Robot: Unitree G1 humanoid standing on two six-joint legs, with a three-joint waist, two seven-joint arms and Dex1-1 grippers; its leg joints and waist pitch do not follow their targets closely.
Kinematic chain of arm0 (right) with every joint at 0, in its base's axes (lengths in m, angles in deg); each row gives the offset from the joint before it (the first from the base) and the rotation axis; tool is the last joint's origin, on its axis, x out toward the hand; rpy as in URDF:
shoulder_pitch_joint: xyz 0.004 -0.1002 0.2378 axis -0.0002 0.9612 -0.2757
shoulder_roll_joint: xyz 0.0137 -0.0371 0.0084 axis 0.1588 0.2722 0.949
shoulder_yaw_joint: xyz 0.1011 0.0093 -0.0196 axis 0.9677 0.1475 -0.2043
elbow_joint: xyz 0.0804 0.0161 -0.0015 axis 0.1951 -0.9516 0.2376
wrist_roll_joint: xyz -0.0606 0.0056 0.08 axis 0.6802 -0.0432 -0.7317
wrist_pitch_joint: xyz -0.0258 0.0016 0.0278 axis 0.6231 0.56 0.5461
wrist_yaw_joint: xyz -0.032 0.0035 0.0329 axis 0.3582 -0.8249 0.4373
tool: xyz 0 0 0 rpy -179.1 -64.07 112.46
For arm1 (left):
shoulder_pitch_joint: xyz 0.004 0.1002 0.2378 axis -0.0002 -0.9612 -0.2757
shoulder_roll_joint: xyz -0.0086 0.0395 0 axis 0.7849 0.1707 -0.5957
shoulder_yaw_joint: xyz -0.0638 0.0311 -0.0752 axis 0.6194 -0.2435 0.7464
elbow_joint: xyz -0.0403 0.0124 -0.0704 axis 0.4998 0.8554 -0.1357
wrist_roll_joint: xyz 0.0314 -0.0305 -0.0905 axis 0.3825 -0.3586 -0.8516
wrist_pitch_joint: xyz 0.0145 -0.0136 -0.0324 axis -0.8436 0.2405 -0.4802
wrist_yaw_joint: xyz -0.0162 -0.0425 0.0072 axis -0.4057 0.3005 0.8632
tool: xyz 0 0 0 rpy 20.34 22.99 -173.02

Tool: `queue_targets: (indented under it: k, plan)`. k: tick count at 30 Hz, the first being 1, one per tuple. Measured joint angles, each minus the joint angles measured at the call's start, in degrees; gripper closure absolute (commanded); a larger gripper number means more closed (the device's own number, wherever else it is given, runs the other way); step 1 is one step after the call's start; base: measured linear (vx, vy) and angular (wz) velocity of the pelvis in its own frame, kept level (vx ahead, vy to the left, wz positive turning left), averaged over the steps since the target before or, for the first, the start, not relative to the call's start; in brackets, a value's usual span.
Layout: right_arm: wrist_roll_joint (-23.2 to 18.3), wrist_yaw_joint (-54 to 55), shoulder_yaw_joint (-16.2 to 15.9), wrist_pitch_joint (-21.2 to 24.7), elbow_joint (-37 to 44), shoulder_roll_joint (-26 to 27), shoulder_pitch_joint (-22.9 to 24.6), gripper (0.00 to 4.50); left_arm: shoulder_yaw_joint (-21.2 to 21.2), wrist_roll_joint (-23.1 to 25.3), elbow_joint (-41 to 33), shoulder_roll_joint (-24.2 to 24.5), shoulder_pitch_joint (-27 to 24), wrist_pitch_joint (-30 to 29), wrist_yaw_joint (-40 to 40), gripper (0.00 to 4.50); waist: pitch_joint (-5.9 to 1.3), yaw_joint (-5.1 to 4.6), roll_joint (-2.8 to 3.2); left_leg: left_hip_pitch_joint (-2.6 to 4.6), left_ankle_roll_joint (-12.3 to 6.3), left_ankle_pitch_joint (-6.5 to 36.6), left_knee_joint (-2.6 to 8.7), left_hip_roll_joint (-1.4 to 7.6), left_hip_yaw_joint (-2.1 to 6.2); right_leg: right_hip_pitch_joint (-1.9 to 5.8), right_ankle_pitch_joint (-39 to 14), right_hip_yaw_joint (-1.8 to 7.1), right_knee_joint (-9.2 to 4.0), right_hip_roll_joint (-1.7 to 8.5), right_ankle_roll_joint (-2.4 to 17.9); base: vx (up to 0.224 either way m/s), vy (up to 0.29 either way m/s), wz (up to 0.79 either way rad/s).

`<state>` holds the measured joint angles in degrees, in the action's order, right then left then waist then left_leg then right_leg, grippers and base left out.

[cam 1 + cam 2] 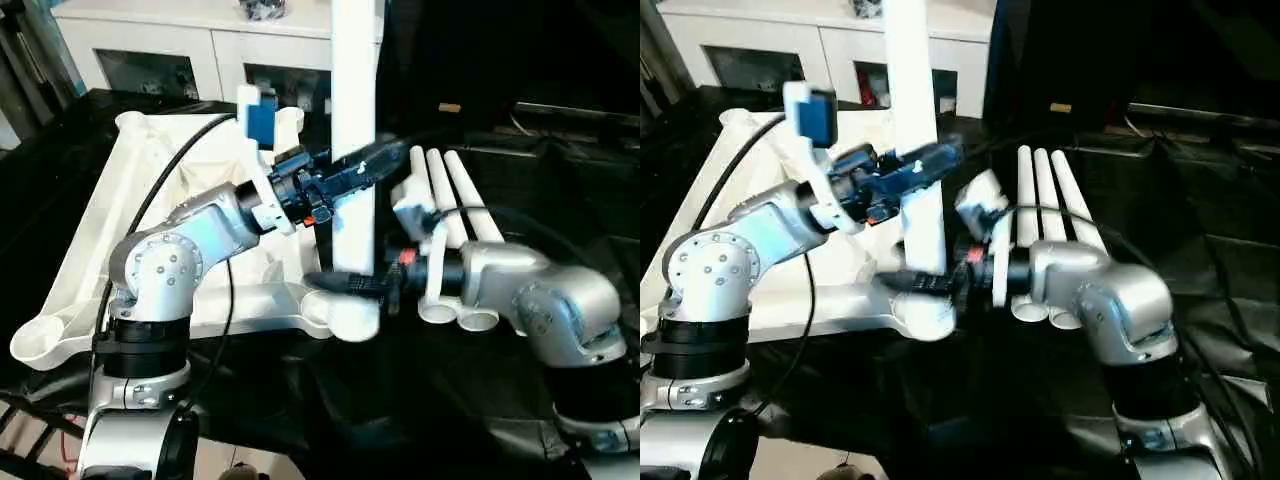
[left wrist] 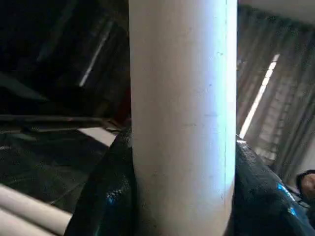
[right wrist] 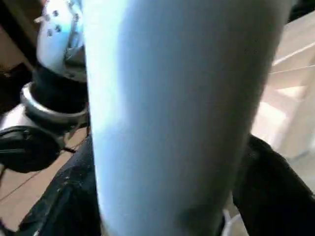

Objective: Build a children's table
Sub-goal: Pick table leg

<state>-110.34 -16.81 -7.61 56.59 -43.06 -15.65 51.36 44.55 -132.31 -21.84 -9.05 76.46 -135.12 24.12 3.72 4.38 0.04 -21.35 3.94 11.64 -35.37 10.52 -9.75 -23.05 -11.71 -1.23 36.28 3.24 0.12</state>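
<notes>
The white tabletop (image 1: 90, 230) lies upside down on black cloth, ribbed side up. One white leg (image 1: 353, 120) is held upright in the air beside its near right corner socket (image 1: 352, 318). My left gripper (image 1: 355, 170) is shut on this leg about halfway up; in the left wrist view the leg (image 2: 179, 118) sits tight between the black fingers (image 2: 106, 196). My right gripper (image 1: 350, 283) reaches in from the right, low on the same leg, just above its lower end. In the right wrist view the leg (image 3: 172, 123) stands close in front of the camera.
Three more white legs (image 1: 455, 210) lie side by side on the black cloth to the right of the tabletop, behind my right forearm. A white cabinet with glass doors (image 1: 180, 50) stands behind the table. Floor shows at the near left.
</notes>
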Motion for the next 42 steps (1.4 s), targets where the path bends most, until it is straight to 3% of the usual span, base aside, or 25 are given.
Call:
queue_targets:
  k: [11, 18, 20, 27, 31, 35, 42]
  plan:
    - [-2.1, -0.2, 0.0, 1.2, 0.7, 0.8, 0.0, 2.51, 0.2, -1.2, 0.0, 0.6, -0.1, 0.0, -2.0, 2.64, 0.0, 0.01, 0.0, 0.0, -0.04, -0.1, 0.0, 0.0, -0.01, 0.0, 0.2, 0.01, -0.02, 0.0, 0.0, 0.0, 0.0, 0.0]
    - [-2.0, 1.7, -0.9, 1.3, 0.8, 2.0, 0.3, 2.55, 0.7, -1.9, -0.5, 1.0, -1.9, 0.1, -1.9, 2.64, 0.0, 0.06, 0.0, -0.02, -0.04, -0.1, 0.0, 0.0, -0.01, 0.0, 0.2, 0.01, -0.04, 0.0, 0.0, 0.0, 0.0, 0.0]
    - [-1.3, 3.8, -0.3, 0.9, 0.5, 2.9, 0.3, 2.55, 0.4, 0.1, -1.1, 0.1, -2.1, 1.9, 0.0, 1.94, 0.0, 0.1, 0.0, -0.02, -0.02, -0.1, 0.0, 0.0, -0.01, 0.01, 0.2, 0.01, -0.04, 0.0, 0.0, 0.0, 0.0, 0.0]
    - [1.6, 12.2, 1.7, -0.8, -2.3, 6.2, 0.0, 2.56, -1.8, 9.9, -2.5, -3.2, -2.5, 8.2, 13.0, 1.56, -0.01, 0.39, -0.01, -0.01, 0.03, -0.2, 0.0, 0.01, 0.0, 0.02, 0.2, 0.01, -0.05, 0.0, -0.1, 0.0, 0.0, 0.0]
    - [4.0, 16.2, 1.9, -1.0, -4.3, 7.8, -1.2, 2.56, -2.2, 12.9, -2.8, -4.9, -1.6, 7.4, 21.5, 1.56, -0.01, 0.24, -0.03, -0.04, 0.05, -0.2, 0.0, 0.0, -0.01, 0.0, 0.2, 0.02, -0.05, 0.0, -0.1, 0.0, 0.0, 0.0]
    - [6.0, 19.5, 1.8, -2.3, -5.9, 9.2, -2.4, 2.56, -2.1, 14.8, -3.5, -7.1, -1.1, 7.5, 26.7, 1.89, -0.01, 0.2, -0.05, -0.06, 0.05, -0.2, 0.0, 0.0, -0.01, -0.01, 0.2, 0.02, -0.08, 0.0, -0.1, 0.0, 0.0, 0.0]
    - [8.1, 20.5, 0.7, -2.7, -6.2, 9.1, -3.1, 2.56, -2.2, 15.0, -3.4, -6.7, -1.0, 7.7, 27.4, 2.38, -0.01, 0.24, -0.05, -0.08, 0.04, -0.2, 0.0, 0.0, -0.01, -0.02, 0.2, 0.02, -0.1, 0.0, -0.1, 0.0, 0.0, 0.0]
